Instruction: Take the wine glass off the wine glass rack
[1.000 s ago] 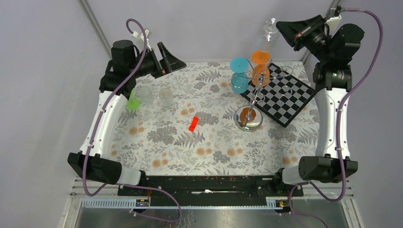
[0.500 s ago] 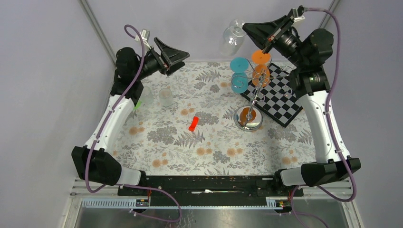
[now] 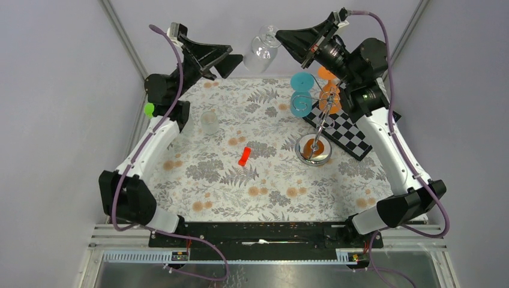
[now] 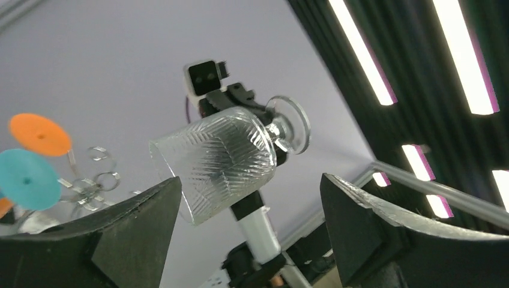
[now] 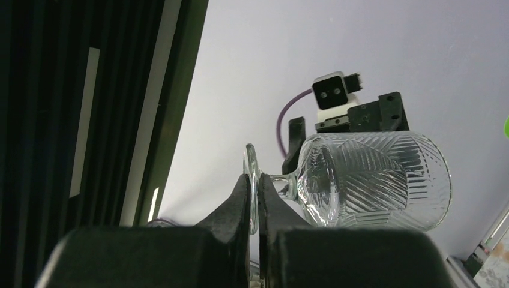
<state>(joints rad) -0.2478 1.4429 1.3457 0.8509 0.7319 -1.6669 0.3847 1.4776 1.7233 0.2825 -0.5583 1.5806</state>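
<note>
- Your right hand [image 5: 254, 187] is clenched on the round foot of the clear ribbed wine glass [image 5: 372, 180]. The stem and bowl stick out sideways from the fingers.
- Top view: the right hand [image 3: 287, 37] holds the wine glass [image 3: 259, 51] in the air over the far edge of the fern-print surface [image 3: 240, 180]. It's off the rack and well apart from it.
- Your left hand [image 4: 249, 180] is released, fingers spread wide, gripping nothing. In its own view the bowl of the wine glass [image 4: 216, 159] sits in the gap, its open rim close to the finger [image 4: 138, 225] on the left of that view. Can't tell if they touch.
- Top view: the left hand [image 3: 231, 58] is just beside the bowl, facing the right hand.
- The silver metal wine glass rack [image 3: 307, 158] stands upright on the right half of the surface, its shiny disc base just beside the black-and-white chequered board [image 3: 354, 126].
- One teal wine glass and one orange wine glass [image 3: 329, 95] hang in its wire loops.
- A small red object [image 3: 243, 156] lies mid-surface, and a clear tumbler [image 3: 209, 122] stands near your left arm.
</note>
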